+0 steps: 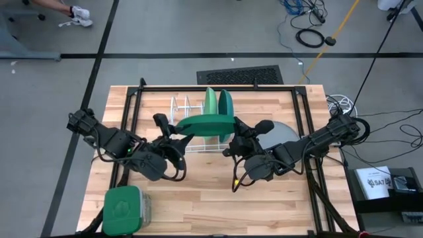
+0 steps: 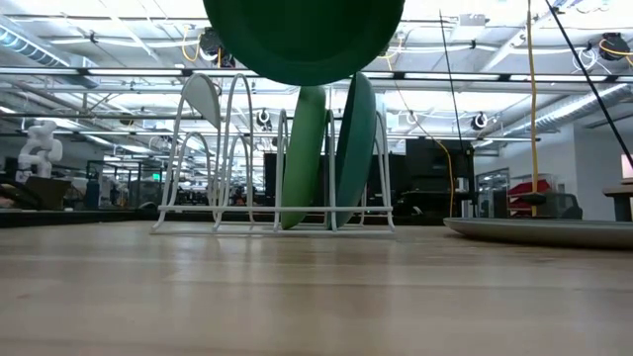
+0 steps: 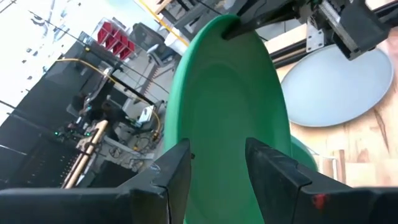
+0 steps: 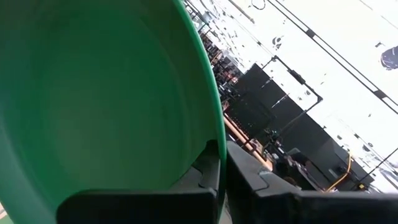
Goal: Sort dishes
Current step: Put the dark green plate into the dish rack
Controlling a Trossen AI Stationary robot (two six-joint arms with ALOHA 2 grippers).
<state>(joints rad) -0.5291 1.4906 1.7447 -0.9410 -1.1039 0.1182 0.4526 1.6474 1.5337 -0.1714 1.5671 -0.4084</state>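
My right gripper (image 1: 236, 129) is shut on the dark green plate (image 1: 206, 124), held in the air over the white wire rack (image 1: 188, 135). My left gripper (image 1: 173, 132) is open. Its fingers (image 3: 177, 171) stand on either side of the plate's left rim, and I cannot tell whether they touch it. The light mint green plate (image 1: 210, 102) and the teal plate (image 1: 225, 106) stand on edge in the rack's slots. The grey plate (image 1: 285, 132) lies flat on the table to the right of the rack. My right gripper pinches the dark green plate's rim (image 4: 210, 134) between its two fingers, at the plate's right side. The fingers come roughly level from the table's right. The plate is lifted clear above the rack and is tilted; it shows at the top of the low view (image 2: 302, 40).
A green square lidded container (image 1: 123, 210) sits at the table's near left corner. The rack's left slots (image 2: 213, 158) hold nothing. A black frame (image 1: 218, 88) runs around the table's back and sides. Bare wood (image 1: 211, 205) lies between the arms and the near edge.
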